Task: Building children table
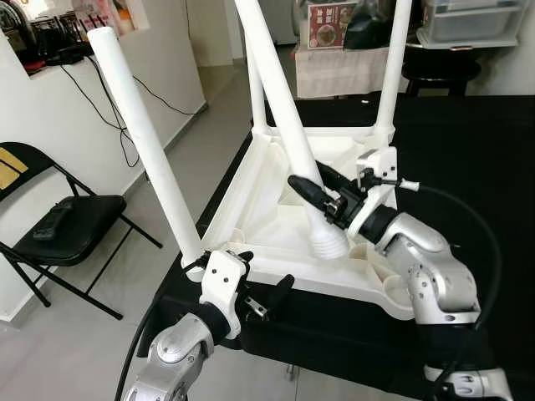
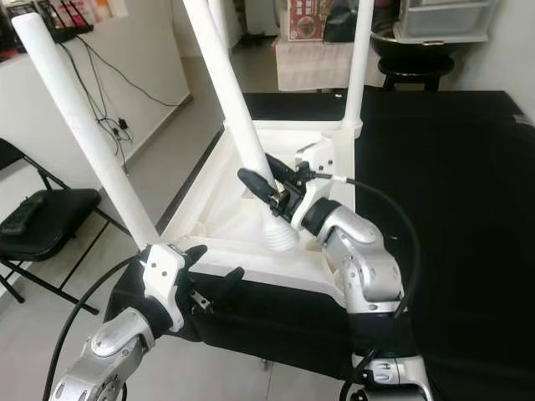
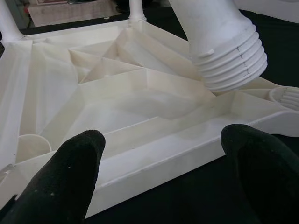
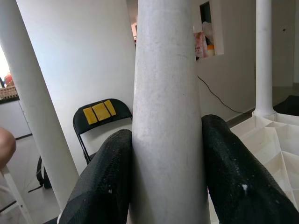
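Two end effectors: right end effector [image 1: 322, 194] clamping loose table leg [image 1: 284, 109], left end effector [image 3: 163, 154] spread before upturned tabletop [image 3: 117, 107].

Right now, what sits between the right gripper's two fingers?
The loose white table leg, clamped between the right gripper fingers in the right wrist view; its threaded end hangs above the upturned tabletop.

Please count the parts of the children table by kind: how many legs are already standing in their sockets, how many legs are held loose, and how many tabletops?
Legs standing in sockets: 3
Loose leg held by right gripper: 1
Tabletop, upside down: 1
Total: 5
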{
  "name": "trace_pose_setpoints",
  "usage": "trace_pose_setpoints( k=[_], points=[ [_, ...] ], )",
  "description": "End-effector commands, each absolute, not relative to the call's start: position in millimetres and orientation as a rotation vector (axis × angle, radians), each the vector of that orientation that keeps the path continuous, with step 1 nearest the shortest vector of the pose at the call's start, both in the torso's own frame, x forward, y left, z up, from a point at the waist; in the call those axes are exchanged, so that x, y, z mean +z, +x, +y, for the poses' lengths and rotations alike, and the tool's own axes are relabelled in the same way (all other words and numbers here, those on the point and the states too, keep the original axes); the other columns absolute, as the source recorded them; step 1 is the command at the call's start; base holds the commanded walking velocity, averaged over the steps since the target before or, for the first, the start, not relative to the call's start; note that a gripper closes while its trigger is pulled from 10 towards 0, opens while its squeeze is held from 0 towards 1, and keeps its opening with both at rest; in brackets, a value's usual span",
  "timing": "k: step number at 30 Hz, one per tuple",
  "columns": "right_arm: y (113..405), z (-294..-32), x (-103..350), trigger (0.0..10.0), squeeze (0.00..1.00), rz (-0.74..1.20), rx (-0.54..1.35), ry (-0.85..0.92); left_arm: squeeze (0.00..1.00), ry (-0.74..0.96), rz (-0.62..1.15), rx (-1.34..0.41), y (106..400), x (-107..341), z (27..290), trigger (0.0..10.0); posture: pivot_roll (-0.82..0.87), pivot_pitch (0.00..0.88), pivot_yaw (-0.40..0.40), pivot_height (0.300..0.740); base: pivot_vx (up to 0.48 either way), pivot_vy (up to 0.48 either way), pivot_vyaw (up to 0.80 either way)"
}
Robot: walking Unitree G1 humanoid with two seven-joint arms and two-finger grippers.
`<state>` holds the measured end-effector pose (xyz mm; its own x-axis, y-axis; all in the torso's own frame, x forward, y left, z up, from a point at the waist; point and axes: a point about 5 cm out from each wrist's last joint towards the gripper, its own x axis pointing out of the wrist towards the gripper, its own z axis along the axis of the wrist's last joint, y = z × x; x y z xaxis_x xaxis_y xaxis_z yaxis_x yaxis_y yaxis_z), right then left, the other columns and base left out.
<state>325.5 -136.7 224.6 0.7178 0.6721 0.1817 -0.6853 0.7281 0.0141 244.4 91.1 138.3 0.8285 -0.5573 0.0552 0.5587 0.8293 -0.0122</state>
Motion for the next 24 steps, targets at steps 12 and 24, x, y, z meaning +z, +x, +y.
trace_pose_setpoints(
  k=[12, 24],
  points=[
    [324.1, -129.6, 224.4, 10.0, 0.0, -0.194, 0.783, 0.066, 0.0, 0.001, -0.036, -0.57, 245.0, 133.1, 96.1, 10.0, -0.15, 0.037, 0.074, 0.74, 0.0, 0.0, 0.0],
    [323.9, -129.7, 223.4, 10.0, 0.0, -0.197, 0.786, 0.052, 0.0, 0.018, -0.059, -0.585, 244.7, 137.2, 94.0, 10.0, -0.15, 0.037, 0.072, 0.74, 0.0, 0.0, 0.0]
  ],
)
